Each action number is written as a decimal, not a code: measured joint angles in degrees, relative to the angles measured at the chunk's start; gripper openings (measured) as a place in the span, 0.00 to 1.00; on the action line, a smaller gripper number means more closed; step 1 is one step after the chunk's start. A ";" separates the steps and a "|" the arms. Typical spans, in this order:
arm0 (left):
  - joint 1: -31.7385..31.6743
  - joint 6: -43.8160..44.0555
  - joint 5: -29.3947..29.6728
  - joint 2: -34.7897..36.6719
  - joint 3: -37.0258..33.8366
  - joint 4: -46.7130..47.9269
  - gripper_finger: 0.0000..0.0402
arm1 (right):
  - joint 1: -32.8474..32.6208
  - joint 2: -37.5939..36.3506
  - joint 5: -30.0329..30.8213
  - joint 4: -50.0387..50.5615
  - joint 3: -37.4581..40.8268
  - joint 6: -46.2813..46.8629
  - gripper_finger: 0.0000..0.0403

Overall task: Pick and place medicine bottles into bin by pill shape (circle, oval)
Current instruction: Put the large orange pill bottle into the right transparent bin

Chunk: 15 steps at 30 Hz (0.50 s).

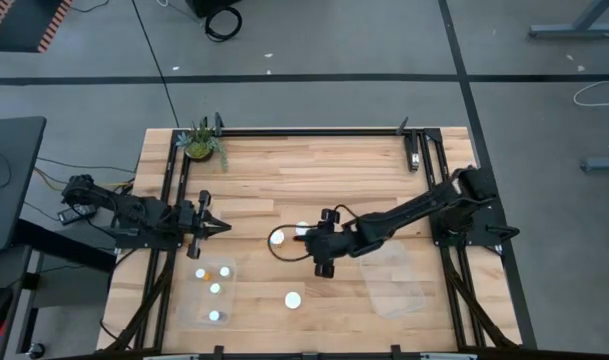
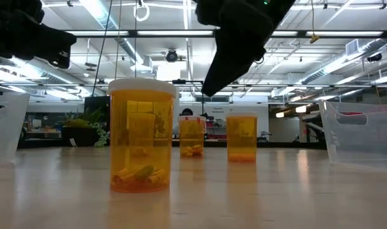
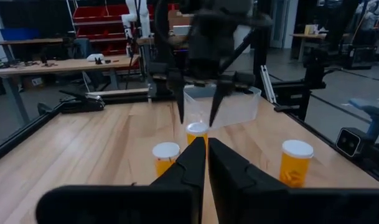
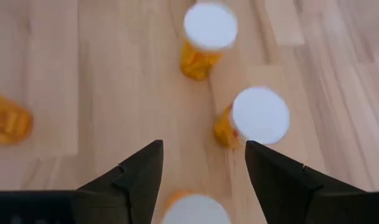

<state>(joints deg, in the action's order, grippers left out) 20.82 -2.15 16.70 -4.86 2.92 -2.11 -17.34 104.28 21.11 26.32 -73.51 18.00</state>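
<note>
Nearest the low camera stands an orange medicine bottle (image 2: pixel 142 135) with a white cap, upright on the wooden table (image 2: pixel 257 197), pale pills lying at its bottom. Three more bottles (image 2: pixel 192 135) (image 2: pixel 241 137) stand farther back, near the middle of the table.

From above, the right gripper (image 1: pixel 319 246) reaches to the table's centre and hangs over those three bottles. Its wrist view shows the jaws spread wide, with one white cap (image 4: pixel 194 211) directly below and between them, and two other bottles (image 4: pixel 259 116) (image 4: pixel 209 28) standing just beyond. Nothing is held.

The left gripper (image 1: pixel 216 227) waits at the table's left side, jaws closed together and empty, pointing toward the centre. A clear bin (image 1: pixel 212 292) on the left already holds several bottles. A second clear bin (image 1: pixel 396 280) on the right looks empty. One bottle (image 1: pixel 293 298) stands alone between the bins. A green potted plant (image 1: pixel 200 143) sits at the far left corner.

The step in hand appears to be the approach for a pick. Next, the right gripper would need to descend straight over the cap beneath it and close, without knocking the neighbouring bottle over.
</note>
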 joint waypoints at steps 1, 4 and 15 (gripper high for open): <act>0.00 0.00 0.04 0.02 0.00 0.00 0.06 | -0.04 1.21 -0.14 2.45 -1.81 -0.05 0.58; -0.02 0.00 0.01 0.02 0.00 0.00 0.06 | -0.07 4.42 -0.48 8.53 -7.23 -0.01 0.58; -0.01 0.02 0.01 0.01 0.02 0.00 0.08 | 1.78 7.86 -6.45 17.99 -11.44 0.09 0.64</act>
<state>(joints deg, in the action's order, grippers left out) 20.81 -2.13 16.71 -4.85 2.94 -2.11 -15.56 112.14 14.65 44.32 -84.95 18.09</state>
